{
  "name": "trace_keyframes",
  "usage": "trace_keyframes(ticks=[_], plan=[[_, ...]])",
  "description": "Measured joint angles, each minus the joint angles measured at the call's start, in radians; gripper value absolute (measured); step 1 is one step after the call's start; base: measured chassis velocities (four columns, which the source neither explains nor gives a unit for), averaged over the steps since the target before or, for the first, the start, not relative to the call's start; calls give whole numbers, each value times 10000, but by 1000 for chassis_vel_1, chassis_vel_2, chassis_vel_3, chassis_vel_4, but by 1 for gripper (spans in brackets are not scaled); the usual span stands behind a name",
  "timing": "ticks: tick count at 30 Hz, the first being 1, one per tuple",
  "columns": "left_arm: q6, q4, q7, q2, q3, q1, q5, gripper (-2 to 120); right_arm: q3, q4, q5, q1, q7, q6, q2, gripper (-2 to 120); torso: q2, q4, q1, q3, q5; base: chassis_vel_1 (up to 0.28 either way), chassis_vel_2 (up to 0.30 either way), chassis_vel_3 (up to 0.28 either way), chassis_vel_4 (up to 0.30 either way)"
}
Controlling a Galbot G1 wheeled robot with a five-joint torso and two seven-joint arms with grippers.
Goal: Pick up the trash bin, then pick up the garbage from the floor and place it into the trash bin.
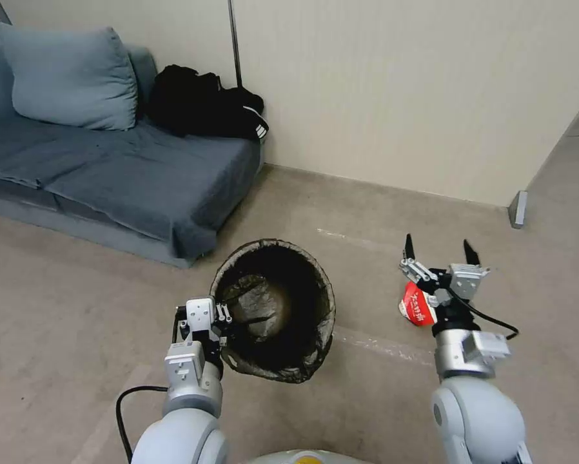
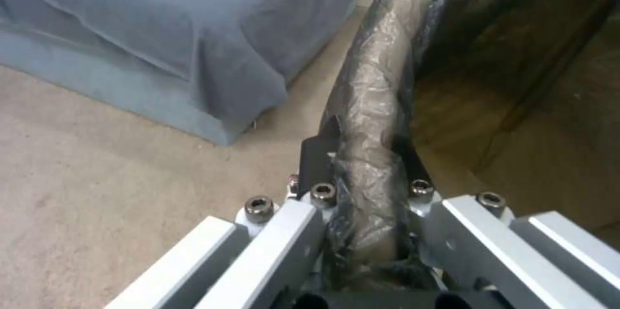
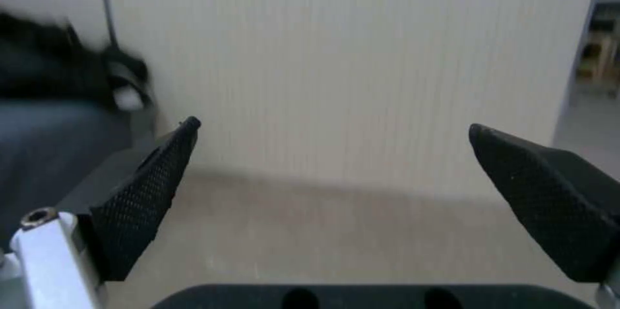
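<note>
My left gripper (image 1: 220, 320) is clamped on the rim of the trash bin (image 1: 273, 309), with one finger inside and one outside, pinching the dark bag (image 2: 375, 120) folded over the edge. I think I hold it by the rim so the bin's mouth stays open and faces up — ready for things to drop in. The bin sits out in front of me, near the corner of the blue sofa (image 1: 109, 167).

My right gripper (image 1: 440, 248) has its fingers (image 3: 145, 188) wide apart and nothing between them. It hangs over the floor (image 1: 367, 219) with its tips toward the wall (image 1: 399, 84). A crushed red-and-white paper cup (image 1: 416, 305) lies on the floor just beside it — partly hidden behind my wrist. That cup is not in the bin yet.
</note>
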Motion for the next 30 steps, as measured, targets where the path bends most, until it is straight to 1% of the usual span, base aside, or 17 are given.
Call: trace_keyframes(ticks=[1, 2, 3, 4, 5, 6, 7, 8, 9, 10, 11, 12, 16, 17, 19, 27, 30], plan=[[0, 0, 0, 17, -6, 4, 4, 1, 76, -643, 277, 461, 130, -605, -232, 100, -1, 2, 0, 0, -4, 0, 0, 0, 0], [-1, 0, -5, 36, -11, 12, 10, 1, 37, -767, 99, 640, 43, -147, -216, 100, -1, 3, 1, 3, 3, 0, 0, 0, 0], [-1, 0, -5, 36, -11, 12, 10, 1, 37, -767, 99, 640, 43, -147, -216, 100, -1, 3, 1, 3, 3, 0, 0, 0, 0], [-1, -7, -2, 64, -10, 17, 13, 1, -2, -544, 2, 570, -14, 123, -128, 100, 0, -1, 0, 0, -19, 0, 0, 0, 0], [2, -11, -1, 81, -10, 22, 12, 1, -4, -741, 64, 618, -12, 3, -161, 100, 0, 0, 0, 1, -8, 0, 0, 0, 0], [6, -22, -1, 98, -10, 23, 13, 1, 16, -1093, 202, 798, 33, -268, -268, 100, 0, 0, 0, 0, -2, 0, 0, 0, 0], [10, -29, -2, 108, -11, 26, 13, 1, 38, -1365, 313, 939, 75, -484, -353, 100, 0, 1, 0, 0, -13, 0, 0, 0, 0], [10, -29, -2, 108, -11, 26, 13, 1, 38, -1365, 313, 939, 75, -484, -353, 100, 0, 1, 0, 0, -13, 0, 0, 0, 0], [13, -46, 0, 126, -6, 43, 14, 1, 64, -1865, 518, 1193, 149, -865, -497, 100, 0, 1, 1, 1, 0, 0, 0, 0, 0], [14, -56, -2, 142, 4, 50, 29, 1, 110, -2433, 737, 1508, 240, -1294, -670, 100, -1, 1, 0, 1, -7, 0, 0, 0, 0], [18, -82, -2, 149, 16, 58, 31, 1, 129, -2843, 895, 1725, 301, -1594, -790, 100, -1, 2, 0, 1, -4, 0, 0, 0, 0], [18, -82, -2, 149, 16, 58, 31, 1, 129, -2843, 895, 1725, 301, -1594, -790, 100, -1, 2, 0, 1, -4, 0, 0, 0, 0], [33, -145, -2, 176, 20, 76, 35, 1, 218, -4228, 1417, 2494, 500, -2596, -1199, 100, -1, 2, 1, 1, -5, 0, 0, 0, 0], [33, -145, -2, 176, 20, 76, 35, 1, 218, -4228, 1417, 2494, 500, -2596, -1199, 100, -1, 2, 1, 1, -5, 0, 0, 0, 0], [37, -158, -2, 185, 19, 86, 36, 1, 261, -4738, 1606, 2782, 578, -2963, -1356, 100, -1, 4, 1, 2, -4, 0, 0, 0, 0], [44, -172, -1, 203, 29, 102, 42, 1, 267, -4865, 1667, 2828, 605, -3084, -1388, 100, -1, 1, 1, 1, -6, 0, 0, 0, 0], [46, -195, 0, 213, 20, 99, 41, 1, 268, -5494, 1693, 3106, 605, -3103, -1520, 100, 0, 2, 0, 1, -7, 0, 0, 0, 0]])
